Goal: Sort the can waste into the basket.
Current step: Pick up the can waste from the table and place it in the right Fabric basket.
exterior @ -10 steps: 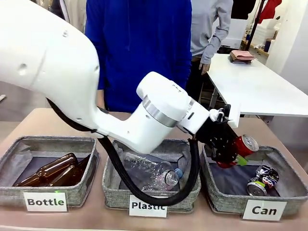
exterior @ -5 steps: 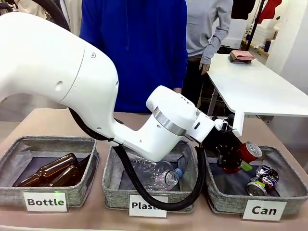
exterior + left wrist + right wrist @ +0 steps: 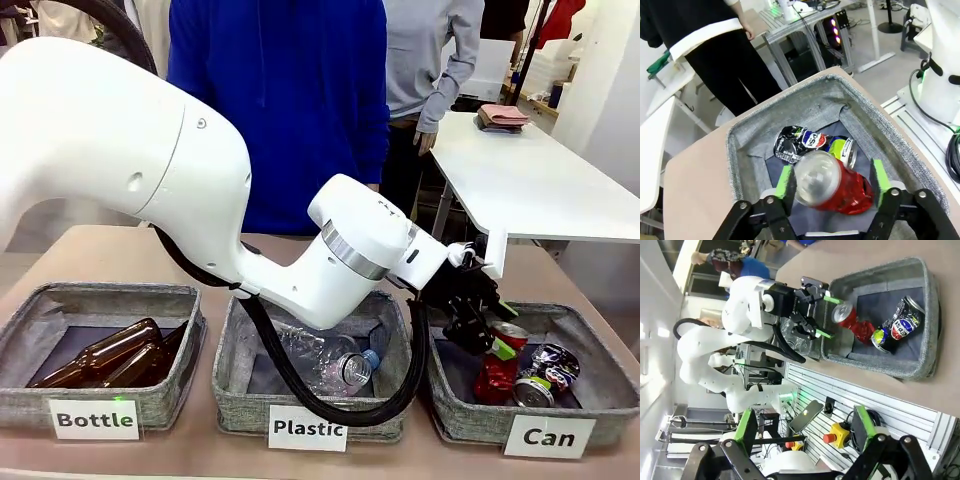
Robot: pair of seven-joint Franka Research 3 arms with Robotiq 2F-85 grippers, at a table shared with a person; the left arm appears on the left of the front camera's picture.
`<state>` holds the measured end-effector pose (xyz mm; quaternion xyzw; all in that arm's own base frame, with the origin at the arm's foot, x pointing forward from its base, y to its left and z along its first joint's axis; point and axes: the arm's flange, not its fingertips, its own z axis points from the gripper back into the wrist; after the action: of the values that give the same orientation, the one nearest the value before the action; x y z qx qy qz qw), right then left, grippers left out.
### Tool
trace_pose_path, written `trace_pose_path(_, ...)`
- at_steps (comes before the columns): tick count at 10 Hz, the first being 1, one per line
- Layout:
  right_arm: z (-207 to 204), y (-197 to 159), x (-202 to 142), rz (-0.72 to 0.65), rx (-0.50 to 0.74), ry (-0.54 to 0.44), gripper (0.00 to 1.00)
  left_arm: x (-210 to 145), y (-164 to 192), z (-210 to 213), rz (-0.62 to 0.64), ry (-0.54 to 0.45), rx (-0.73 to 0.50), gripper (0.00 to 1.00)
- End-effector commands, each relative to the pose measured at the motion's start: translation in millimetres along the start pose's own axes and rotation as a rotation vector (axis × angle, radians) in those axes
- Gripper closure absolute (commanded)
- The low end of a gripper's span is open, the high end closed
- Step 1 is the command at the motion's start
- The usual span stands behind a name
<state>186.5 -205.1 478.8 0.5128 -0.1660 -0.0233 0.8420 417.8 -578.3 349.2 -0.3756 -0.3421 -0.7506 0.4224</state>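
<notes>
My left gripper (image 3: 488, 318) hangs over the grey basket (image 3: 470, 418) labelled "Can", reaching in from the left, and its jaws are open. The red can (image 3: 497, 368) with a silver top sits just below it inside the basket, free of the pads. In the left wrist view the red can (image 3: 832, 185) lies between the green pads (image 3: 879, 175) with a gap on one side. The dark printed can (image 3: 545, 372) lies in the basket's right part, beside the red one (image 3: 800, 142). My right gripper (image 3: 802, 427) is open and holds nothing, far from the basket (image 3: 925, 355).
The middle basket (image 3: 232, 385), labelled "Plastic", holds clear bottles, and the left one (image 3: 30, 395), labelled "Bottle", holds brown glass bottles. A person in blue (image 3: 280, 100) stands at the far side. A white table (image 3: 540, 180) is at the back right.
My left gripper has opened and let the red can go. The can has dropped from the jaws into the Can basket. The arm has come slightly lower and closer.
</notes>
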Motion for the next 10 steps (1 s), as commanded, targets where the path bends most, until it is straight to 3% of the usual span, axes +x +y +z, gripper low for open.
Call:
trace_pose_path(1,-5.5,0.3,0.3,0.025,-0.017,0.034,0.0,8.7,10.3,7.9,0.017,-0.004,0.019,0.0)
trace_pose_path(3,-8.5,3.4,5.8,0.015,-0.02,0.033,0.0,25.2,18.8,37.4,0.033,-0.001,0.034,0.0)
trace_pose_path(5,-21.7,12.1,20.3,0.034,-0.031,0.059,0.0,43.9,15.5,92.8,0.057,0.085,0.101,0.0)
trace_pose_path(8,-61.7,43.8,62.8,0.099,-0.062,0.159,0.0,45.7,7.2,181.9,0.234,0.249,0.169,0.0)
trace_pose_path(10,-111.7,70.8,99.6,0.134,-0.09,0.267,0.0,31.4,14.7,239.8,0.403,0.28,0.164,0.0)
